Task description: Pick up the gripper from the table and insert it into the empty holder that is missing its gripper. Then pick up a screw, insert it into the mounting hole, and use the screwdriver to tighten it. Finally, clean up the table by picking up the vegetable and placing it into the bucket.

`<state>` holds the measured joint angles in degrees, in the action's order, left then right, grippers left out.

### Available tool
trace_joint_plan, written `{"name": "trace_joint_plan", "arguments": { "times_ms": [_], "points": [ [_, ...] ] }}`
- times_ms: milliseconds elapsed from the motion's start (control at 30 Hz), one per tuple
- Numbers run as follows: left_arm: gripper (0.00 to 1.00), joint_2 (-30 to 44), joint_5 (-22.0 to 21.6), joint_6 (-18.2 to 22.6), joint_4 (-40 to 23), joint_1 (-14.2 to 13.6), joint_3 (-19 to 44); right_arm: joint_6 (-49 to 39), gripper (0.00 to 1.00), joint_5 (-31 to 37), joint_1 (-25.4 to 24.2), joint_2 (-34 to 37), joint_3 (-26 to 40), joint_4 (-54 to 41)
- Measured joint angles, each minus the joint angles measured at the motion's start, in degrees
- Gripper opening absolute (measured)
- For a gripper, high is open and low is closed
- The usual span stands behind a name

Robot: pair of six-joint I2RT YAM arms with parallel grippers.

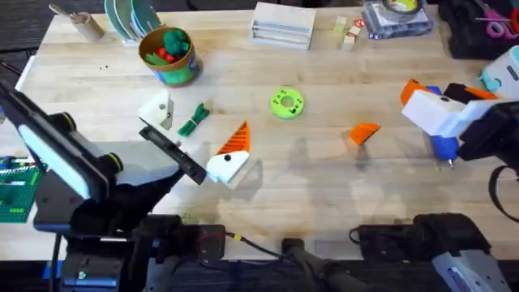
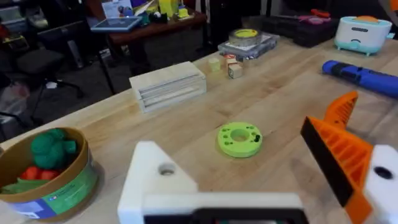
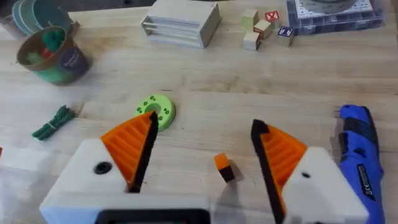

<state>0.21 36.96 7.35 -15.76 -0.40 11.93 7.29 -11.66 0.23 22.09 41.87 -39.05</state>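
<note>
The loose orange gripper (image 1: 365, 131) (image 3: 222, 165) lies on the table right of centre. My right gripper (image 1: 444, 91) (image 3: 205, 124) hangs open above it. The blue screwdriver (image 1: 444, 146) (image 3: 360, 162) (image 2: 364, 78) rests beside that arm. My left gripper (image 1: 199, 123) (image 2: 236, 168) is the holder. It stands open, with one orange finger (image 2: 339, 158) and one bare white mount (image 1: 158, 109) (image 2: 158, 177). The green vegetable (image 1: 193, 120) (image 3: 53, 122) lies between them on the table. The bucket (image 1: 174, 75) (image 2: 62, 190) (image 3: 65, 65) holds green and red toys. The screw sits in the lime-green disc.
A lime-green disc (image 1: 285, 104) (image 2: 239, 138) sits mid-table. Along the far edge stand a wooden box (image 1: 282, 24), small blocks (image 1: 349, 32), a clear parts case (image 1: 397, 18), plates (image 1: 130, 16) and a tan cup (image 1: 81, 23). A green brick plate (image 1: 12, 191) lies at the left.
</note>
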Motion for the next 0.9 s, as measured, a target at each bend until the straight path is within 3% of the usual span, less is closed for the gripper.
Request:
{"name": "trace_joint_plan", "arguments": {
  "times_ms": [333, 600, 900],
  "points": [
    [0.993, 0.00, 0.38, -0.01, 1.06, 0.00, -3.74, 0.00, 0.950, 0.00, 0.00, 0.00, 0.00, 0.00],
    [0.993, 0.11, 0.58, 0.04, 11.94, 0.00, -11.16, 0.00, 0.950, 0.00, 0.00, 0.00, 0.00, 0.00],
    [0.993, 0.09, 0.79, 0.09, 12.15, 0.00, -11.25, 0.00, 0.950, 0.00, 0.00, 0.00, 0.00, 0.00]
  ]
}}
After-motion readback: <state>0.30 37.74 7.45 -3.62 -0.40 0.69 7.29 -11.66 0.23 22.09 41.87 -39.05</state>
